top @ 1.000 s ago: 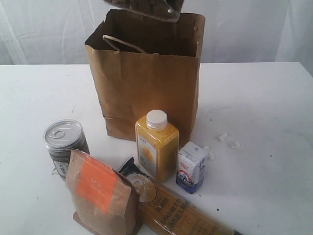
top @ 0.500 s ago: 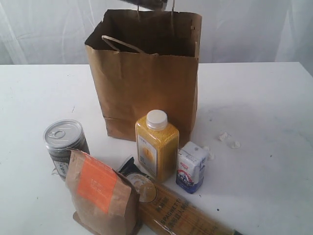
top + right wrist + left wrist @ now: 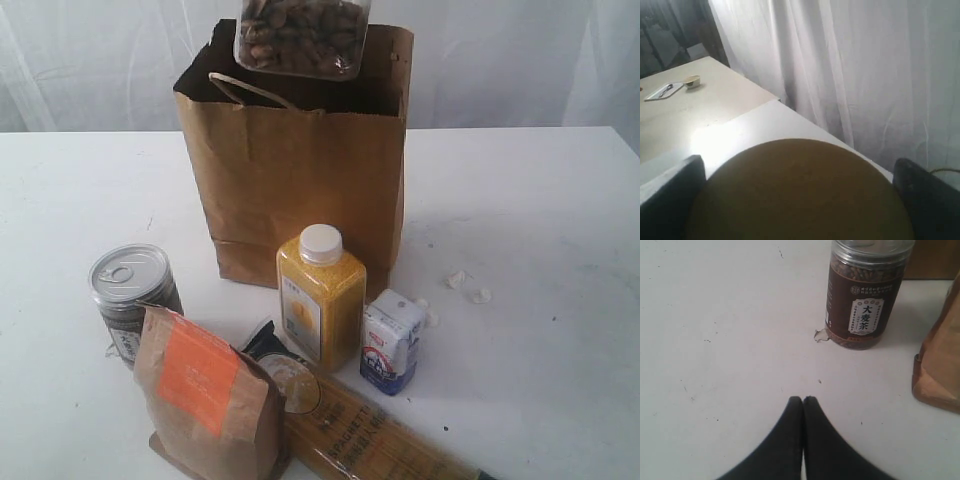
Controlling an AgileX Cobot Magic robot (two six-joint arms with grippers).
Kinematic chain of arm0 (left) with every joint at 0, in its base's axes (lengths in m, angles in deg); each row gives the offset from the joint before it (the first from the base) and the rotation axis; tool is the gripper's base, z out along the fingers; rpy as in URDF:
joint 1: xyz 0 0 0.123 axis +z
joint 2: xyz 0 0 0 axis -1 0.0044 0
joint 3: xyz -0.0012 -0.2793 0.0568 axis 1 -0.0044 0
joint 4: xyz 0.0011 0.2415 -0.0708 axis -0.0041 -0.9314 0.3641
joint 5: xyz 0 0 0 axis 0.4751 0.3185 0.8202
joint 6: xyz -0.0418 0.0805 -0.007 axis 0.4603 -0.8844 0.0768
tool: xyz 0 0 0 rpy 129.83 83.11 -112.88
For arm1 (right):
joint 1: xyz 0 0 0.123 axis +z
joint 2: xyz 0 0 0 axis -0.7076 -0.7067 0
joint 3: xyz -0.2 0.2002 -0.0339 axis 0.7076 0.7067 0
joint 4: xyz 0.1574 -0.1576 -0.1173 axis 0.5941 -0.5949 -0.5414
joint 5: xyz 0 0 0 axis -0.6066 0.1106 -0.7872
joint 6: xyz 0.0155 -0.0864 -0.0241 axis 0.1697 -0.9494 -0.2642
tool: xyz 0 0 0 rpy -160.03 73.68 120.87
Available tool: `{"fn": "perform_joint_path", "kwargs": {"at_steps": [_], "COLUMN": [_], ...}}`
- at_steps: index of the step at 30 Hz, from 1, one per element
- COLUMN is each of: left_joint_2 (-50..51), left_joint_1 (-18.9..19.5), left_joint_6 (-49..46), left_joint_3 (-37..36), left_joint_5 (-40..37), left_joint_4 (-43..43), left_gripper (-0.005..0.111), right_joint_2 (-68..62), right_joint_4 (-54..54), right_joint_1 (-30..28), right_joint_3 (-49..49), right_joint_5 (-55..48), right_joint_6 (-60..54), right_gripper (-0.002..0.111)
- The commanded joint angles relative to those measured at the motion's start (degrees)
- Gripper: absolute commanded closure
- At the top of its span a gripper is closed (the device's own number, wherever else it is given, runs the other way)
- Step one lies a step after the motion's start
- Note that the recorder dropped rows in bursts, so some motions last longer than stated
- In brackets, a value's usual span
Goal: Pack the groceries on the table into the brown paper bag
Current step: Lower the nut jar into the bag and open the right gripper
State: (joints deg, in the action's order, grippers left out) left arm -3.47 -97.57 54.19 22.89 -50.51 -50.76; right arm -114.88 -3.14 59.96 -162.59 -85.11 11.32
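The clear gold-lidded jar (image 3: pixel 303 38) hangs over the brown paper bag (image 3: pixel 300 170) mouth, lid clamped between the right fingers (image 3: pixel 670 200). Left fingers (image 3: pixel 790 440): pressed together, empty. Bag interior hidden; possibly empty. Remaining on desk (image 3: pixel 530 220): can (image 3: pixel 130 285), pouch (image 3: pixel 205 400), bottle (image 3: pixel 320 295), carton (image 3: pixel 392 340), spaghetti packet (image 3: pixel 370 435).

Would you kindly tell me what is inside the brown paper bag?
Only shadowed inner walls show in the brown paper bag; its front wall hides the bottom. The clear gold-lidded jar hangs over the opening.
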Motion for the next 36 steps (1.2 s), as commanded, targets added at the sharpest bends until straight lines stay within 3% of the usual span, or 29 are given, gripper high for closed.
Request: {"fn": "perform_joint_path", "kwargs": {"at_steps": [1, 7, 23, 31, 36], "left_joint_2": [-0.2, -0.2, -0.2, -0.2, -0.2], "left_joint_1": [-0.4, -0.4, -0.4, -0.4, -0.4], "left_joint_6": [0.2, 0.2, 0.2, 0.2, 0.2], "left_joint_3": [-0.3, -0.3, -0.3, -0.3, -0.3], "left_joint_5": [-0.4, -0.4, -0.4, -0.4, -0.4], "left_joint_4": [0.5, 0.5, 0.5, 0.5, 0.5], "left_gripper": [0.107, 0.107, 0.107, 0.107, 0.107], "right_joint_2": [0.8, 0.8, 0.8, 0.8, 0.8], "right_joint_4": [-1.1, -17.5, -18.3, -18.3, -18.3], "right_joint_1": [0.0, 0.0, 0.0, 0.0, 0.0], "right_joint_3": [-0.6, 1.0, 2.4, 2.4, 2.4], "right_joint_5": [4.1, 2.2, -0.7, -5.6, -8.5], "right_joint_6": [-0.5, 3.0, 2.9, 2.9, 2.9], "right_gripper": [0.099, 0.099, 0.098, 0.07, 0.067]}}
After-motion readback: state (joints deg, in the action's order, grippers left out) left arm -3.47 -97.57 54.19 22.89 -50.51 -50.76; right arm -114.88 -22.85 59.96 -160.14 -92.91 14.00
